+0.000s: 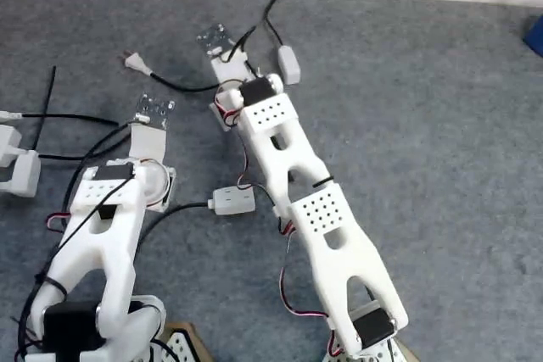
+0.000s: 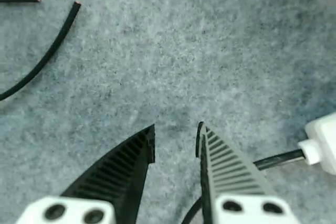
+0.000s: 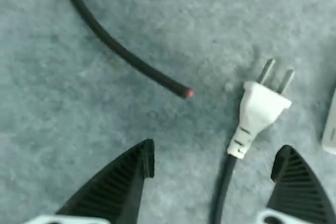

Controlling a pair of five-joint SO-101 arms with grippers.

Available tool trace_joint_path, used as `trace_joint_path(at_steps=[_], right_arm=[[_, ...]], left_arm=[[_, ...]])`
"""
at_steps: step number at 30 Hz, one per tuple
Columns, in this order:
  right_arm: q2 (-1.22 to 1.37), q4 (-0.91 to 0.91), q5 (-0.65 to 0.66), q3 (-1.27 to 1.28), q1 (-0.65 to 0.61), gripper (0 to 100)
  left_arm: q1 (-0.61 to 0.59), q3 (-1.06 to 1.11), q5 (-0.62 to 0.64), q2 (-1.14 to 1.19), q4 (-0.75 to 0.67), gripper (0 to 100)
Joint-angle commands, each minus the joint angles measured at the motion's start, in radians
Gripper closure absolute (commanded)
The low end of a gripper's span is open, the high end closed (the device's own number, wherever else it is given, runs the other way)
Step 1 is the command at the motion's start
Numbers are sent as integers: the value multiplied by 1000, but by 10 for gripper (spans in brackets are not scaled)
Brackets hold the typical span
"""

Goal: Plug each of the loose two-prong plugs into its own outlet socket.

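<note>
A white two-prong plug [image 3: 260, 109] on a black cable lies on the grey carpet, between the wide-open fingers of my right gripper [image 3: 215, 158] and a little ahead of them. From above, a loose plug [image 1: 132, 61] lies at the back left, with my right gripper [image 1: 219, 41] to its right. My left gripper [image 1: 153, 113] hovers over bare carpet, open [image 2: 176, 142] with nothing between its fingers. White outlet sockets lie in the middle [image 1: 231, 201] and at the back [image 1: 288, 64].
Black cable ends [image 2: 73, 9] lie on the carpet ahead of the left gripper, and a red-tipped one [image 3: 184, 92] near the plug. A white connector body [image 2: 323, 145] with a black cable sits beside the left gripper. More white blocks [image 1: 19, 171] lie far left.
</note>
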Motion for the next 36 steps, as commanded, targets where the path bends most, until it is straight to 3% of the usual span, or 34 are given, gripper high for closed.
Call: trace_joint_path(at_steps=[1,10,19,25,28,32,35,36], right_arm=[[-1,-76,-9,-10,18,652],[38,-104,-11,16,51,656],[41,-131,-12,19,82,930],[39,-156,-126,19,130,953],[30,-42,-127,8,130,995],[-50,274,-120,-84,117,993],[-122,522,23,-127,104,993],[-145,515,48,-101,107,993]], left_arm=[[-13,-5,8,-38,-12,857],[-13,-5,8,-38,-12,857],[-38,-7,8,-38,-15,857],[-44,-8,40,-38,-15,857],[-42,-8,41,-38,-17,857],[-41,-8,41,-38,-17,857],[-41,-13,41,-38,-17,857],[-41,-13,41,-35,-17,857]])
